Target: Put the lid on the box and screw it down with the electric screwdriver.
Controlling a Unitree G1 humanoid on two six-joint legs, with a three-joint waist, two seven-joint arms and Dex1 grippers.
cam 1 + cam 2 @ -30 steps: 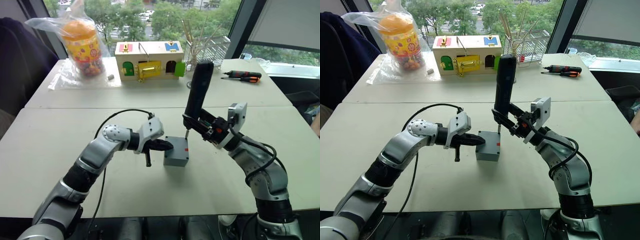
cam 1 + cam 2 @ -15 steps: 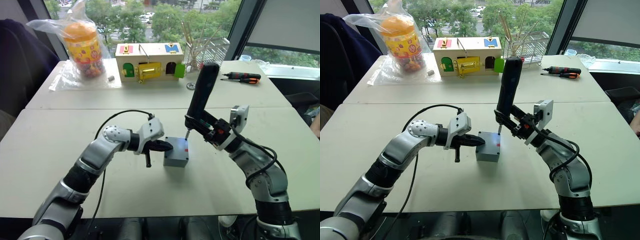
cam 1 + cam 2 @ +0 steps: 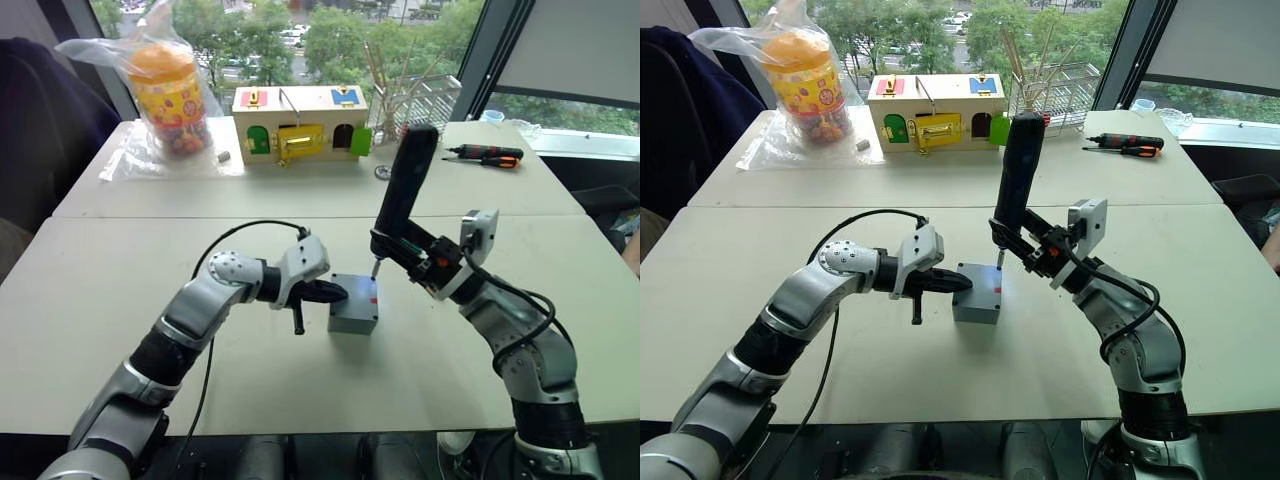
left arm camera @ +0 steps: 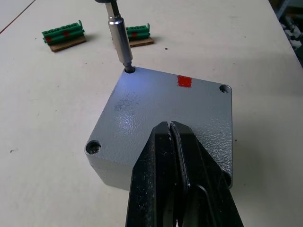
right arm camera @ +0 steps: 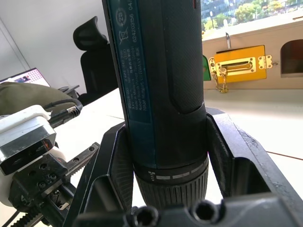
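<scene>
Since a second ago my driver (image 3: 403, 185) has leaned a little more away from upright, and its bit now stands in a corner screw hole of the lid (image 4: 165, 111). My left arm and the box (image 3: 352, 312) have not moved. I judge that the lid is already seated and that the screwing of this first corner is at its end; the other corner holes I can see look not yet driven, though I cannot tell if screws sit in them.

My right gripper (image 5: 165, 161) has its two black fingers closed around the thick body of the driver, near its lower collar. My left gripper (image 4: 176, 177) has its fingers pressed together with nothing between them, and their tips rest flat on the lid, on the side opposite to the bit, so the box stays steady.

The lid is grey plastic with a fine grainy surface, square, with round holes at the corners and a small red mark ahead of my left fingertips. The bit is a slim bright metal rod, and a bluish light falls around its tip. The driver body is matt black and cylindrical.
</scene>
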